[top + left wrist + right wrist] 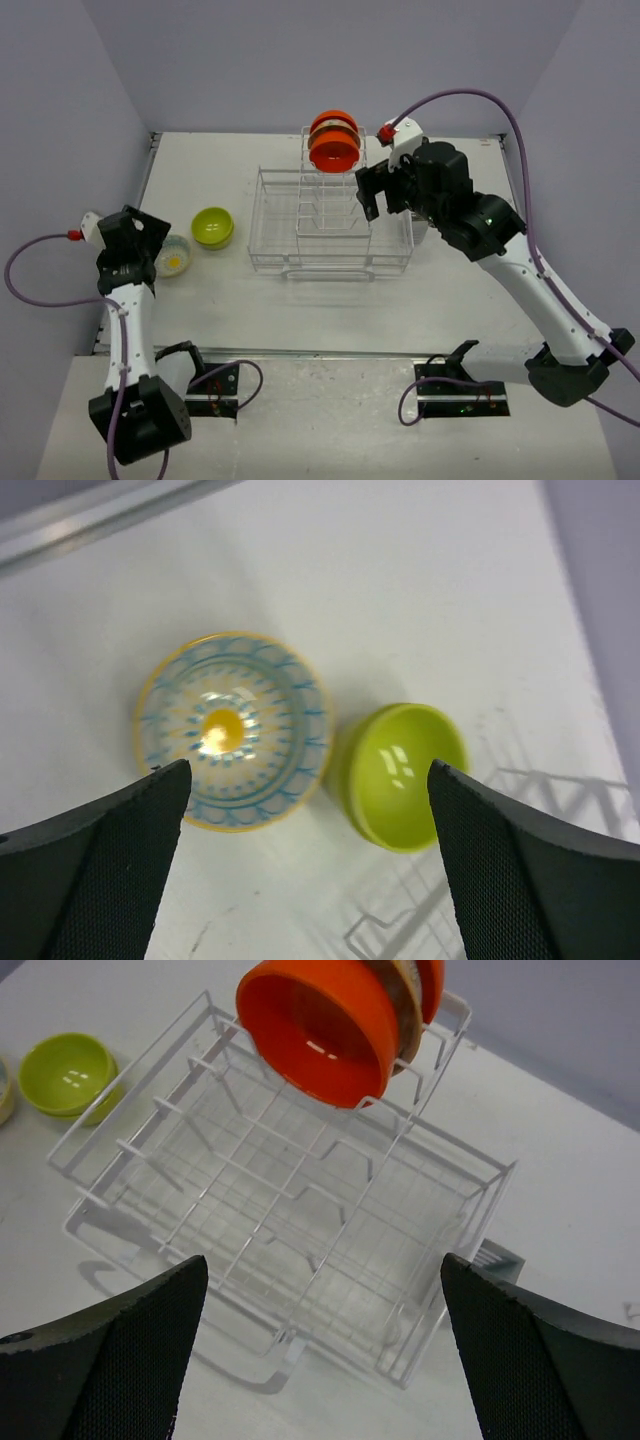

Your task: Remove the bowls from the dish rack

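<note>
Left gripper (pixel 308 775) hangs splayed, empty, over two bowls on the table: one blue-patterned bowl (pixel 232 730) and one lime-green bowl (pixel 402 773). Right gripper (pixel 322 1265), equally wide and empty, hovers above the dish rack (pixel 300 1250), which holds two orange-red bowls (pixel 315 1035) on edge (its wrist view shows a paler rim (pixel 400 1000) between them).

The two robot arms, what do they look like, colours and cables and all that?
The left arm and right arm both have white links, black joints and black wrist housings. A purple cable loops to each wrist, ending in a red connector. The left gripper and right gripper have broad black fingers with a fine mesh texture.
</note>
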Controlling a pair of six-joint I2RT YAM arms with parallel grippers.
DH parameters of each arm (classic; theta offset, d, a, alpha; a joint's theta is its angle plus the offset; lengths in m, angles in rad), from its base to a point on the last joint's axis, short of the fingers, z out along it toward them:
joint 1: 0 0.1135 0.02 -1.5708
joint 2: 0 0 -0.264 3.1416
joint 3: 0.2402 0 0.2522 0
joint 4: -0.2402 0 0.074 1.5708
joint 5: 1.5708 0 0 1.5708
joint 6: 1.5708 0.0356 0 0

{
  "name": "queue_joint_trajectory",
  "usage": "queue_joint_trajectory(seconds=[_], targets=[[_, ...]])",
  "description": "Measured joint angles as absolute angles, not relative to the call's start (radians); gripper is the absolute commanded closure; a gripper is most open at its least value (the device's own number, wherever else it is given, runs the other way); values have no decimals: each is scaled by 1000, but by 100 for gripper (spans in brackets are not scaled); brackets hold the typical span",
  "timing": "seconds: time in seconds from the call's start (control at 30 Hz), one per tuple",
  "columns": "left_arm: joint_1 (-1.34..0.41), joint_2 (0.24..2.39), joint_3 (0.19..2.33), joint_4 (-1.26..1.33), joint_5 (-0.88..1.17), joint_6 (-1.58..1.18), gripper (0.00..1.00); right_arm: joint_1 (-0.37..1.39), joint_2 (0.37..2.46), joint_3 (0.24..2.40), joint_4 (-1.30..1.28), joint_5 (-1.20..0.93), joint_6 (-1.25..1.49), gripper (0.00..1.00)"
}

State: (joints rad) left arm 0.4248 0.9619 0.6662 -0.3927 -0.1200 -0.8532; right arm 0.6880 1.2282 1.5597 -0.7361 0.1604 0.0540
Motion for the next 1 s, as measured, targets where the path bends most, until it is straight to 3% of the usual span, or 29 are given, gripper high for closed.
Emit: queue_joint_trajectory(seconds=[0.17, 0.23, 0.37, 0.47, 0.63, 0.7, 0.93, 1.0], targets=[[171, 791, 801, -368, -99, -743, 0, 686, 1310, 1592, -650, 261, -106, 3], [81, 757, 825, -360, -72, -690, 0, 686, 1352, 1619, -623, 284, -167, 16], [-94, 789, 906, -382, -46, -591, 0, 686, 1459, 1697, -580, 305, -275, 19], [-194, 822, 938, -404, -37, -525, 0, 686, 1569, 1803, -578, 332, -343, 30], [-223, 815, 937, -451, -32, -443, 0, 686, 1685, 1866, -556, 364, -409, 39], [-224, 801, 934, -458, -43, -419, 0, 686, 1711, 1866, -556, 369, -424, 51], [-224, 761, 934, -467, -97, -364, 0, 689, 1745, 1857, -516, 381, -449, 75], [-224, 762, 934, -473, -113, -353, 0, 689, 1748, 1850, -499, 388, -454, 76]])
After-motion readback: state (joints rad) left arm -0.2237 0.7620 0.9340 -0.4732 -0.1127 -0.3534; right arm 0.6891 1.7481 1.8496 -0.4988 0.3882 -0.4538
